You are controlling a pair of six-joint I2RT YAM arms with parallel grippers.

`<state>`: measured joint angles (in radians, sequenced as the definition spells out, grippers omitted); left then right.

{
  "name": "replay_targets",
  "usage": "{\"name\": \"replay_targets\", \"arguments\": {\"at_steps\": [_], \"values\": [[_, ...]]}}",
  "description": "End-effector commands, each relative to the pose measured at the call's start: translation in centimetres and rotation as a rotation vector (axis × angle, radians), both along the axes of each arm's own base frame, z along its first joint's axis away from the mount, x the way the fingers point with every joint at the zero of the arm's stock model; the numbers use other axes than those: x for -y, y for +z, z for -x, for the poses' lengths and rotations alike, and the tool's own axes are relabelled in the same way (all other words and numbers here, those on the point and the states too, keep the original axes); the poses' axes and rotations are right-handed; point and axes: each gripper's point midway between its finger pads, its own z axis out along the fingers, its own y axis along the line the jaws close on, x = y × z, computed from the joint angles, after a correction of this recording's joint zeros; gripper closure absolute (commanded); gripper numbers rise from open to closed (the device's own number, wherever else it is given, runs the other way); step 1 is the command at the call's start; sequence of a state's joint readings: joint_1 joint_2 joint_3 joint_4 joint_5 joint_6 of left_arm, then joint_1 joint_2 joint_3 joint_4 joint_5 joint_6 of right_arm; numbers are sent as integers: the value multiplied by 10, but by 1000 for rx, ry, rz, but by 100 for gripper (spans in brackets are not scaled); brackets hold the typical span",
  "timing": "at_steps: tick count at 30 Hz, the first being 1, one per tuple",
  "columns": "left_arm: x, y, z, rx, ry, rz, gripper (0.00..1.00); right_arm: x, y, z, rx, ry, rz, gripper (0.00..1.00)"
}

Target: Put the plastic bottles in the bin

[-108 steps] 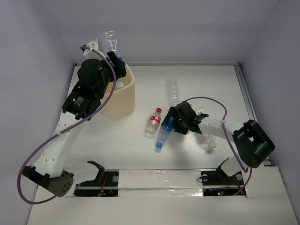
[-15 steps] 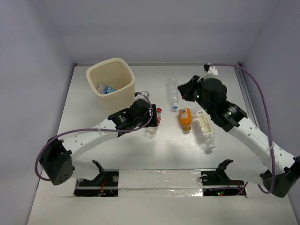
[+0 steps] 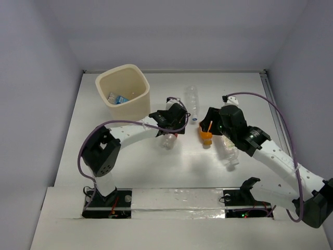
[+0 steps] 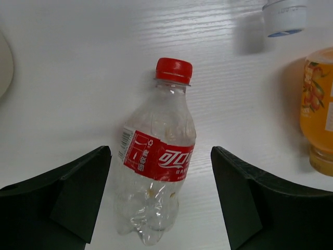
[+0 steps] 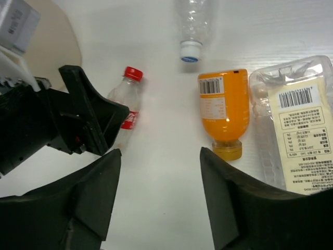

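The red-labelled bottle (image 4: 157,167) with its red cap lies on the table between the open fingers of my left gripper (image 4: 161,203), which do not touch it. From above, the left gripper (image 3: 173,126) hangs over that bottle (image 3: 167,140). My right gripper (image 5: 158,200) is open and empty over bare table, just left of the orange bottle (image 5: 223,109). From above, the right gripper (image 3: 207,121) is by that orange bottle (image 3: 205,135). The squarish pale-labelled bottle (image 3: 228,147) and a plain clear bottle (image 3: 192,102) lie nearby. The cream bin (image 3: 136,107) holds a blue-labelled bottle (image 3: 118,98).
The clear bottle's cap (image 4: 284,15) and the orange bottle (image 4: 318,117) lie to the right of the left gripper. The squarish bottle (image 5: 297,127) lies against the orange one. The two grippers are close together. White walls enclose the table.
The left gripper has moved right and now straddles the red-labelled bottle. The right gripper has come down and left, close over the orange bottle. The bottles on the table have not moved.
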<state>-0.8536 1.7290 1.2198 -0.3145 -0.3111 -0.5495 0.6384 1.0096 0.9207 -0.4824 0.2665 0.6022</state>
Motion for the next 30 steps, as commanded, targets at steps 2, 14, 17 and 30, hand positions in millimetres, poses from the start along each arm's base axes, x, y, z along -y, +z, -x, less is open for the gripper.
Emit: {"name": "replay_targets", "arguments": {"at_steps": [2, 14, 17, 30], "values": [[1, -2, -12, 19, -1, -66, 25, 4, -23, -14, -60, -8, 60, 27], [-8, -35, -11, -27, 18, -80, 31, 6, -57, -56, -151, 21, 180, 16], [-12, -36, -5, -21, 27, -55, 39, 10, -75, -63, -187, 14, 224, 16], [-16, 111, 28, 188, 11, 312, 55, 10, -127, -77, -292, 8, 324, 16]]}}
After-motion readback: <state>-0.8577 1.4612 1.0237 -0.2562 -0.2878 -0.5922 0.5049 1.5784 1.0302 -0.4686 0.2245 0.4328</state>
